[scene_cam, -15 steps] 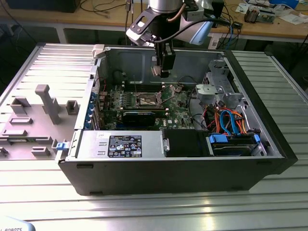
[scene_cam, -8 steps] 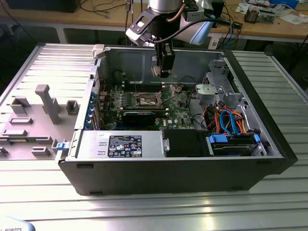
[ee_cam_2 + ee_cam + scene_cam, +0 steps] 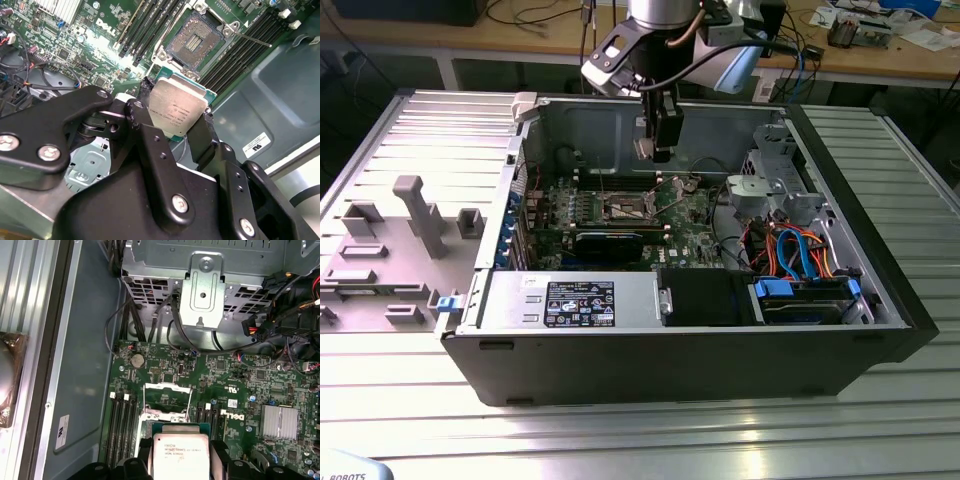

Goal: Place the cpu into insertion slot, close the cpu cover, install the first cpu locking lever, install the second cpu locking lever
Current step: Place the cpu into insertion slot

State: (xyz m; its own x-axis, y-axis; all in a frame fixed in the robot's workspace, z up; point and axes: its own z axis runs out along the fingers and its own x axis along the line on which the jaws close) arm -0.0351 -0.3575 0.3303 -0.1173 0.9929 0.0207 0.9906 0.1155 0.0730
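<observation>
My gripper (image 3: 175, 107) is shut on the cpu (image 3: 179, 112), a small square chip with a silvery top, held by its edges between two black fingers (image 3: 202, 135). In the exterior view the gripper (image 3: 658, 150) hangs inside the open computer case, above the green motherboard (image 3: 690, 215) and a little short of the insertion slot (image 3: 625, 208). In the second wrist view the insertion slot (image 3: 192, 42) lies open, with a dark centre and nothing in it. The cpu cover (image 3: 167, 388) stands raised at the slot's edge beyond the cpu (image 3: 181, 455). A thin locking lever (image 3: 250, 39) sticks out beside the slot.
Black memory slots (image 3: 240, 50) flank the slot. A metal drive cage (image 3: 202, 290) and bundled cables (image 3: 800, 255) fill the case at the exterior view's right. A silver-grey power supply box (image 3: 580, 300) lines the near wall. A grey fixture tray (image 3: 390, 250) sits outside at the exterior view's left.
</observation>
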